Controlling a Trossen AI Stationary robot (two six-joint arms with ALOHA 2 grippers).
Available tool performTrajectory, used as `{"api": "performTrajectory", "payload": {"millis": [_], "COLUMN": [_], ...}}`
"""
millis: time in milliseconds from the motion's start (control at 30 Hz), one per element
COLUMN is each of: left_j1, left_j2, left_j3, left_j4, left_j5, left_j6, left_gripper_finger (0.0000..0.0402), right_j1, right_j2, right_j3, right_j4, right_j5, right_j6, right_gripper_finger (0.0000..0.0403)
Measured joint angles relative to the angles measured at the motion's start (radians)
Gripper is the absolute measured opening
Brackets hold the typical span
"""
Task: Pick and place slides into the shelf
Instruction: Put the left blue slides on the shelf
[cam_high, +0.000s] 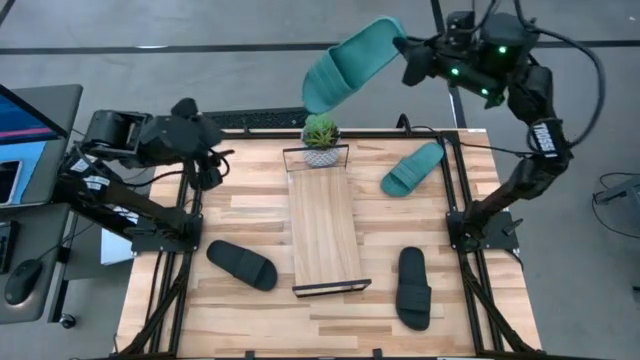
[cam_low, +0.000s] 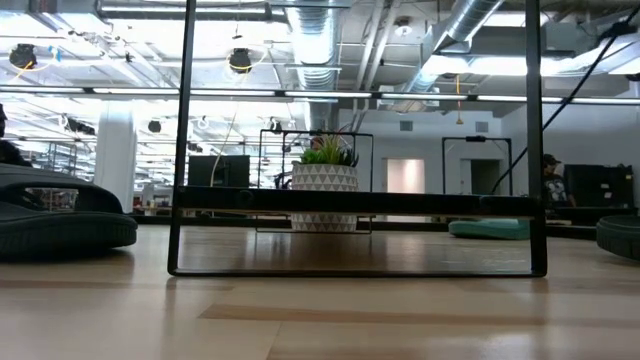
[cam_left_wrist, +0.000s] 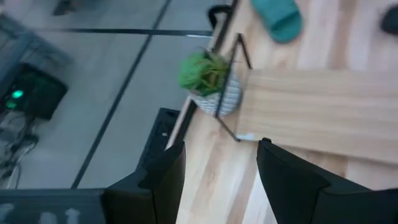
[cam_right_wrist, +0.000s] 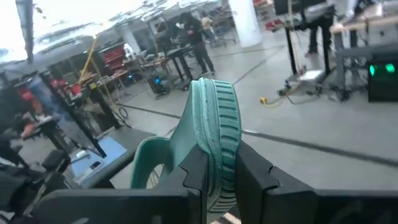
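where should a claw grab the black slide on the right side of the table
The black slide lies flat, sole down, lengthwise toward the front edge, clear of the shelf. Best guess: come straight down and pinch the heel-end sole across its narrow width, or hook the wide strap. The right claw is busy holding a teal slide.

The wooden bench (cam_high: 250, 205) carries the shelf (cam_high: 323, 228) at its middle, a potted plant (cam_high: 320, 140) at the shelf's far end, a teal slide (cam_high: 412, 168) far right, and two black slides, near left (cam_high: 241, 265) and near right (cam_high: 413, 288).

Black slide (cam_low: 60, 222) cut by low view's left edge, people (cam_right_wrist: 193, 34) beyond blurred
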Motion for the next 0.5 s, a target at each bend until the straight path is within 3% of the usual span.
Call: {"api": "performTrajectory", "payload": {"millis": [300,500], "left_j1": [0.0,0.0], "left_j2": [-0.1,-0.179], "left_j3": [-0.1,-0.2], "left_j4": [-0.001,-0.001], "left_j5": [-0.173,-0.219], "left_j6": [-0.114,-0.177], "left_gripper_finger": [0.0188,0.0188], "right_j1": [0.091,0.201], "right_j2": [-0.061,-0.136], "right_j3": [-0.009,-0.133], "right_j4": [-0.158,-0.162], "right_j5": [0.18,0.332], "right_j6": [0.099,0.164], "right_gripper_finger": [0.004,0.004]}}
